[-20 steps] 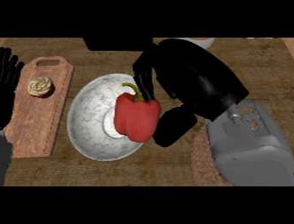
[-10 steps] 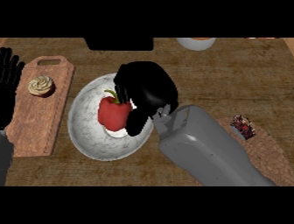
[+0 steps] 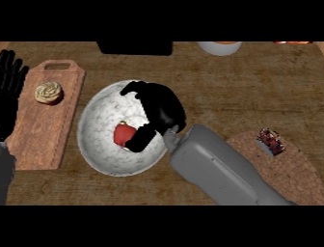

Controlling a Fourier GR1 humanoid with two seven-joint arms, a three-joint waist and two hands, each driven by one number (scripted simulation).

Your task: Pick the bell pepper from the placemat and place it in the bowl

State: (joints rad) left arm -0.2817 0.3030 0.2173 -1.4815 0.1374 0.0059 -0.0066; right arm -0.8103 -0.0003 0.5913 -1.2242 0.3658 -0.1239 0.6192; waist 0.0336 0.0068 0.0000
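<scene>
The red bell pepper [image 3: 124, 135] lies inside the white marbled bowl [image 3: 96, 113] at the counter's middle. My right hand [image 3: 161, 107] hovers over the bowl's right half. Its fingers stretch up and left, away from the pepper, and its thumb runs down beside the pepper's right side. I cannot tell whether the thumb touches it. The hand looks open, and part of the pepper is hidden behind the thumb. The brown woven placemat [image 3: 293, 166] lies at the right, partly under my right forearm. My left hand [image 3: 1, 99] rests open at the left edge, fingers up.
A wooden cutting board [image 3: 47, 130] left of the bowl carries a small pastry [image 3: 48, 92]. A small dark red item [image 3: 270, 140] sits on the placemat. A black box [image 3: 135, 47] and a white cup [image 3: 220, 47] stand at the back edge.
My right hand has carried the pepper down and left into the bowl. Its fingers have spread off the pepper, which now lies low in the bowl. The left hand stayed still.
</scene>
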